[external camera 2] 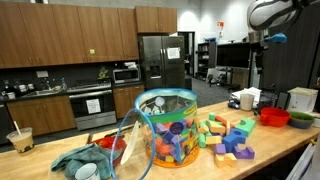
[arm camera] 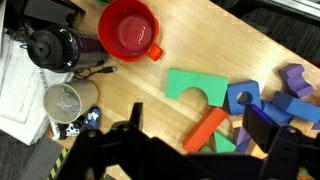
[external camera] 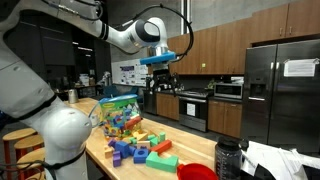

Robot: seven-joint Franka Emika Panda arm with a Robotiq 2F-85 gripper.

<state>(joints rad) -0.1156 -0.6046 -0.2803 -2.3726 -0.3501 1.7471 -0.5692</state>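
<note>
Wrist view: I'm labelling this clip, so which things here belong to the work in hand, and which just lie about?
In hand: the open gripper, hovering above the counter; green arch block; orange block; blue block.
Lying about: red bowl; metal cup; black bottle; papers.

No legible text anywhere.
Sheet (external camera: 298, 67) on fridge (external camera: 268, 95), upper right, and wall poster (external camera: 127, 72), mid left: too small to read.
</note>
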